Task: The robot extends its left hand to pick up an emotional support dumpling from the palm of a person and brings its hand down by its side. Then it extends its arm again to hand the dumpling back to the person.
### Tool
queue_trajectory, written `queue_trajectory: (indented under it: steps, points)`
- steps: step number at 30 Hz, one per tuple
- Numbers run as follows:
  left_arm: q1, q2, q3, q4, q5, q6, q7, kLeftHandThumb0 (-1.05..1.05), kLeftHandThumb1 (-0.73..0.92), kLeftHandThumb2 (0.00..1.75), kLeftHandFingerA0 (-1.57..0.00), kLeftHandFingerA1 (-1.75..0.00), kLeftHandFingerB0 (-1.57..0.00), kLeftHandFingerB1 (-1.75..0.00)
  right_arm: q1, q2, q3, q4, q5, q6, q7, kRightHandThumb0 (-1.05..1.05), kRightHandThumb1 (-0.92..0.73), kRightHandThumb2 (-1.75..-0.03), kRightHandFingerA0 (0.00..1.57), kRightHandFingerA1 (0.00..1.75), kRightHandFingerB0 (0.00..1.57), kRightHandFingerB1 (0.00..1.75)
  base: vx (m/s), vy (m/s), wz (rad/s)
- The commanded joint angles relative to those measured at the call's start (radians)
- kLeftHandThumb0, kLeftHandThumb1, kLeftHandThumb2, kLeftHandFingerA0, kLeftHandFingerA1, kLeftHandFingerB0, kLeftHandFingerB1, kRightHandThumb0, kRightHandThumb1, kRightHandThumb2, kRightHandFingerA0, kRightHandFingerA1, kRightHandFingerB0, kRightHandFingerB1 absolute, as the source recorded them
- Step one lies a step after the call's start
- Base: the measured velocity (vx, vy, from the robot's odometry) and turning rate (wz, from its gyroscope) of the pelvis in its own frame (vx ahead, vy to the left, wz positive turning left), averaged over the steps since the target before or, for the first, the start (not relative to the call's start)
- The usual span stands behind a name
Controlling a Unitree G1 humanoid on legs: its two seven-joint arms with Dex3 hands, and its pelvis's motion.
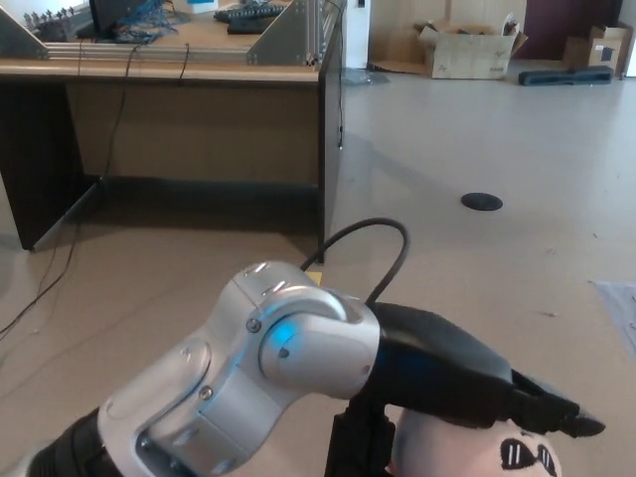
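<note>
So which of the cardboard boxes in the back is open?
The larger cardboard box against the far wall, flaps up; the smaller box at the right edge looks closed.

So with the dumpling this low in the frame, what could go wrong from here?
The dumpling sits unclamped in the open left hand at the picture's bottom edge, mostly cut off; slippage there might go unseen. The hand is not closed, fingers over the top, so the soft plush could squeeze out. The black cable loops above the wrist and may snag.
</note>
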Motion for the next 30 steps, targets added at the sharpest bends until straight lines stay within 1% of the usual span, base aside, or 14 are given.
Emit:
queue_trajectory:
  steps: [1, 10, 15, 16, 17, 20, 21, 22, 23, 24, 25, 27, 28, 30]
  points:
    - [0.037, -0.004, 0.024, -0.005, 0.019, -0.07, 0.074, -1.05, 0.17, 1.12, 0.0, 0.0, 0.0, 0.0, -0.028, -0.023, 0.0, 0.006, -0.005, 0.016, 0.009, -0.28, -0.61, -0.58, 0.77, 0.5, 0.7, 0.47, 0.0, 0.0, 0.0]
    - [0.069, 0.001, 0.05, -0.005, -0.001, -0.082, 0.09, -1.05, 0.27, 0.98, 0.0, 0.0, 0.0, 0.0, -0.024, -0.023, 0.001, 0.006, -0.007, 0.015, 0.011, -0.28, -0.61, -0.58, 0.77, 0.5, 0.7, 0.47, 0.0, 0.0, 0.0]
    - [0.073, -0.026, 0.092, -0.007, -0.061, 0.03, 0.058, -1.05, 0.21, 0.8, 0.0, 0.0, 0.0, 0.0, -0.026, -0.021, 0.002, 0.007, -0.009, 0.016, 0.012, -0.28, -0.61, -0.58, 0.77, 0.5, 0.7, 0.47, 0.0, 0.0, 0.0]
    - [0.073, -0.029, 0.099, -0.007, -0.069, 0.043, 0.054, -1.05, 0.21, 0.8, 0.0, 0.0, 0.0, 0.0, -0.026, -0.021, 0.003, 0.007, -0.009, 0.017, 0.012, -0.28, -0.61, -0.58, 0.77, 0.5, 0.7, 0.47, 0.0, 0.0, 0.0]
    - [0.072, -0.038, 0.122, 0.0, -0.093, 0.08, 0.051, -1.05, 0.21, 0.69, 0.0, 0.0, 0.0, 0.0, -0.026, -0.02, 0.003, 0.007, -0.01, 0.017, 0.012, -0.28, -0.61, -0.58, 0.77, 0.5, 0.7, 0.47, 0.0, 0.0, 0.0]
    - [0.071, -0.042, 0.135, 0.002, -0.1, 0.111, 0.053, -1.05, 0.24, 0.61, 0.0, 0.0, 0.0, 0.0, -0.018, -0.022, 0.003, 0.003, -0.01, 0.014, 0.01, -0.28, -0.61, -0.58, 0.77, 0.5, 0.7, 0.47, 0.0, 0.0, 0.0]
    - [0.076, -0.044, 0.144, 0.011, -0.101, 0.117, 0.063, -0.14, 0.68, 0.73, -0.81, -1.25, -0.86, -0.87, 0.009, 0.006, -0.061, -0.003, 0.096, 0.009, 0.111, -0.48, -0.67, -0.6, 0.59, 0.55, 0.6, 0.42, 0.0, 0.0, 0.0]
    - [0.078, -0.044, 0.148, 0.012, -0.101, 0.125, 0.068, -0.16, 0.7, 0.72, -0.79, -1.29, -0.84, -0.92, 0.014, -0.006, -0.045, -0.01, 0.078, -0.002, 0.136, -0.49, -0.78, -0.64, 0.45, 0.44, 0.47, 0.38, 0.0, 0.0, 0.0]
    - [0.079, -0.043, 0.149, 0.01, -0.099, 0.134, 0.068, -0.16, 0.7, 0.72, -0.79, -1.29, -0.84, -0.92, 0.006, -0.041, 0.02, -0.018, -0.018, -0.013, 0.112, -0.49, -0.78, -0.64, 0.45, 0.44, 0.47, 0.38, 0.0, 0.0, 0.0]
    - [0.082, -0.043, 0.151, 0.005, -0.097, 0.146, 0.07, -0.2, 0.73, 0.68, -0.75, -1.33, -0.8, -0.97, 0.001, -0.063, 0.06, -0.025, -0.079, -0.037, 0.046, -0.49, -0.73, -0.63, 0.54, 0.42, 0.58, 0.39, 0.0, 0.0, 0.0]
    - [0.086, -0.042, 0.15, -0.002, -0.093, 0.156, 0.075, -0.21, 0.74, 0.68, -0.78, -1.24, -0.8, -0.9, 0.006, -0.074, 0.08, -0.047, -0.101, -0.051, 0.017, -0.5, -0.74, -0.62, 0.56, 0.48, 0.6, 0.4, 0.0, 0.0, 0.0]
    - [0.089, -0.04, 0.149, -0.007, -0.092, 0.158, 0.079, -0.23, 0.75, 0.67, -0.79, -1.19, -0.8, -0.86, 0.011, -0.075, 0.085, -0.061, -0.082, -0.079, 0.016, -0.44, -0.71, -0.62, 0.51, 0.47, 0.53, 0.37, 0.0, 0.0, 0.0]
    - [0.106, -0.044, 0.152, -0.013, -0.096, 0.137, 0.096, -0.21, 0.75, 0.67, -0.8, -1.19, -0.83, -0.8, 0.005, -0.058, 0.065, -0.033, -0.036, -0.091, 0.055, -0.47, -0.71, -0.62, 0.51, 0.47, 0.54, 0.38, 0.0, 0.0, 0.0]
    - [0.113, -0.045, 0.153, -0.017, -0.098, 0.14, 0.1, -0.2, 0.75, 0.67, -0.78, -1.25, -0.82, -0.83, -0.007, -0.061, 0.072, -0.01, -0.045, -0.092, 0.051, -0.47, -0.71, -0.62, 0.52, 0.44, 0.54, 0.38, 0.0, 0.0, 0.0]
